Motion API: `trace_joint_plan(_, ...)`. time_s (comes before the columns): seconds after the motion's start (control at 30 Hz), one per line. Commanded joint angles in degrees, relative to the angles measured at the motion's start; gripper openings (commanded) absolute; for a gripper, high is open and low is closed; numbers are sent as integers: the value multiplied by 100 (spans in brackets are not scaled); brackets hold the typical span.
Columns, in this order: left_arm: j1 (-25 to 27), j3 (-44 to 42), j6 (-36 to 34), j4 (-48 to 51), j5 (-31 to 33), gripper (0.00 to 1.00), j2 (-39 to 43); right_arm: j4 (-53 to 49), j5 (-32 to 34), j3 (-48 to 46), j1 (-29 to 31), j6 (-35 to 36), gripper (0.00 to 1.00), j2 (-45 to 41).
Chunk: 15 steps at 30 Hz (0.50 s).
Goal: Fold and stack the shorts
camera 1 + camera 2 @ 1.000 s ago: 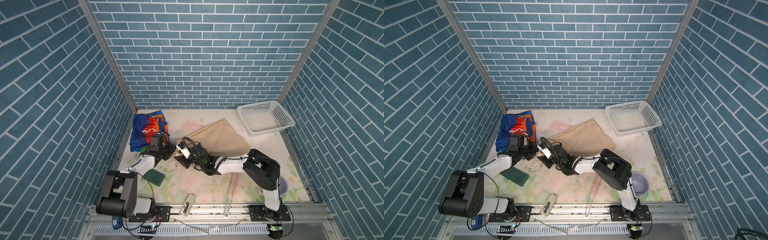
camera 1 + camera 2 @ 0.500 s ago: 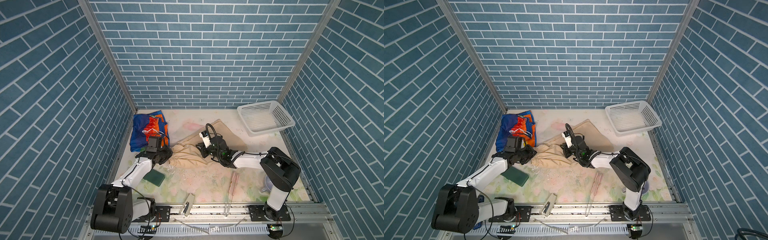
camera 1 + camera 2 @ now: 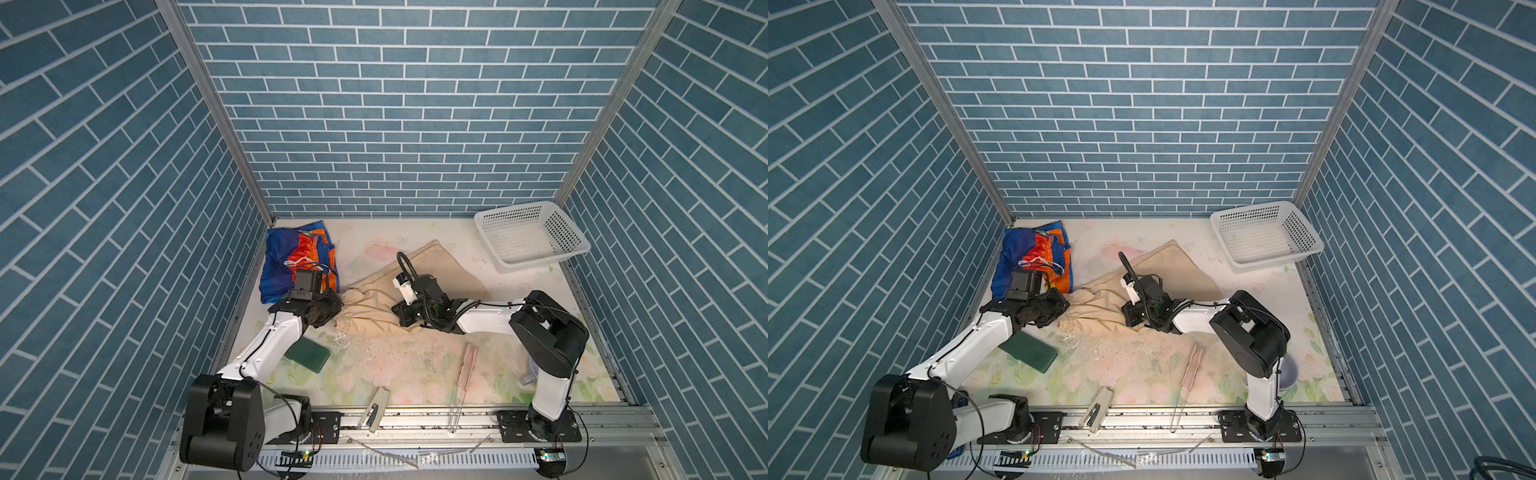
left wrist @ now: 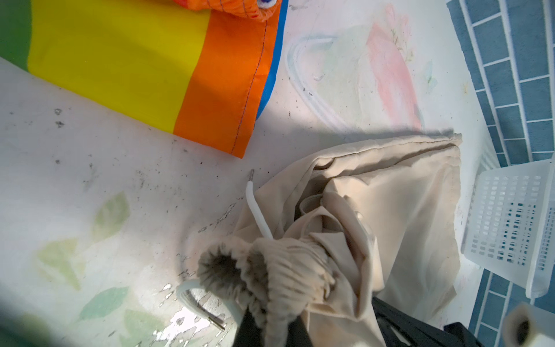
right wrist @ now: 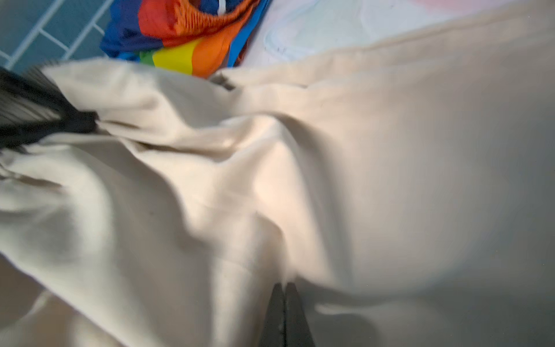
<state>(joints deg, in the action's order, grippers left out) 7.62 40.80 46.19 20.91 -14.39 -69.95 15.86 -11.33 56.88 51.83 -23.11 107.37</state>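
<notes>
The left hand (image 4: 270,326) is clenched on the gathered waistband (image 4: 270,264) of the beige shorts (image 3: 440,259), holding the bunched elastic just off the worktop (image 3: 395,365). The white drawstring (image 4: 256,210) trails loose beside it. The right hand (image 5: 283,300) is clenched too, its 2 fingers pressed together with their tips at a soft ridge of the same beige cloth. Whether any fabric is caught between them I cannot tell, as the wrist view is blurred.

Between the 2 hands the beige shorts lie slantwise across the middle of the worktop. The end near the left hand is rumpled into folds, and the far end, toward the white basket (image 3: 515,208), lies flatter. No clean fold shows in them.

The rainbow-striped shorts (image 3: 286,266) sit apart in the far left corner, against the wall and just beyond the left hand. They look folded into a compact, roughly rectangular bundle, with their waistband showing on top, so I would count them as folded. The 2 pairs lie near each other without overlapping.

By my reading the task is at an early stage: 1 of 2 pairs, the rainbow one, is folded and no stack exists. The beige pair seems to be the one in hand, being straightened or set up for a first fold. What remains is folding it and laying 1 pair on the other.
</notes>
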Motion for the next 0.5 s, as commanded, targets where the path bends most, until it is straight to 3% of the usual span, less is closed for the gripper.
trace_joint_plan(0.0,-49,201,-139,159,90,9,17,-760,158,524,196,132,0,153)
trace_joint_plan(0.2,-128,611,-276,148,-14,10,-198,-2315,58,2013,534,457,0,1015)
trace_joint_plan(0.37,-173,1002,-482,112,-311,10,-477,-2404,-437,2524,452,16,0,1473)
trace_joint_plan(0.47,-182,1152,-601,145,-405,10,-536,-1822,-951,2360,195,-421,0,1433)
